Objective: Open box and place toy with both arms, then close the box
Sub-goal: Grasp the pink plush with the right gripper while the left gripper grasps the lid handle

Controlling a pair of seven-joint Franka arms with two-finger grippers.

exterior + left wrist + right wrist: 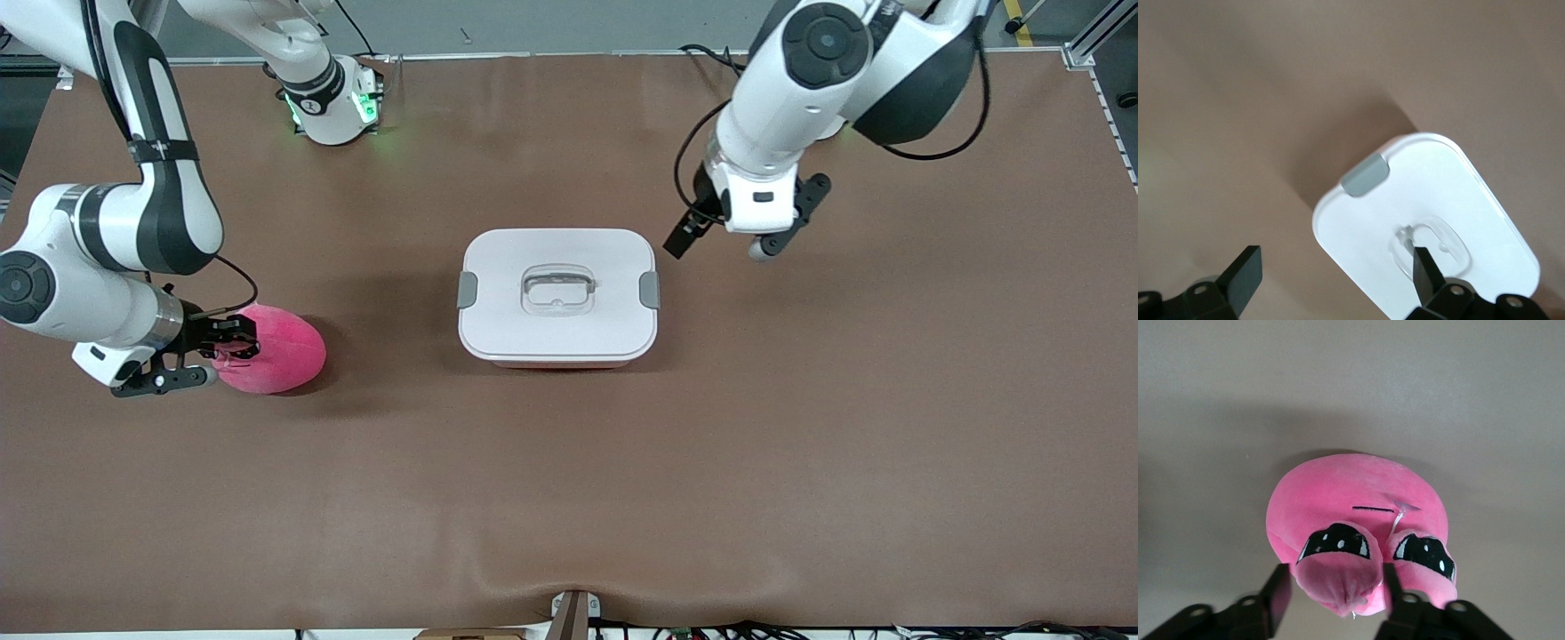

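Observation:
The box (511,258), a pale tub with a white lid, grey side clips (650,290) and a clear recessed handle (557,291), stands shut at mid-table. My left gripper (717,251) hangs open and empty over the table beside the box's clip at the left arm's end; its wrist view shows the lid (1438,193) under the gripper (1336,260). The toy (280,351), a hot pink plush, lies toward the right arm's end. My right gripper (233,342) is low at it, its fingers on either side of the toy's (1351,507) snout (1336,577), partly closed and about touching it.
The brown mat (569,498) covers the whole table. The right arm's base (333,98) with green lights stands at the edge farthest from the front camera. A small bracket (573,613) sits at the nearest edge.

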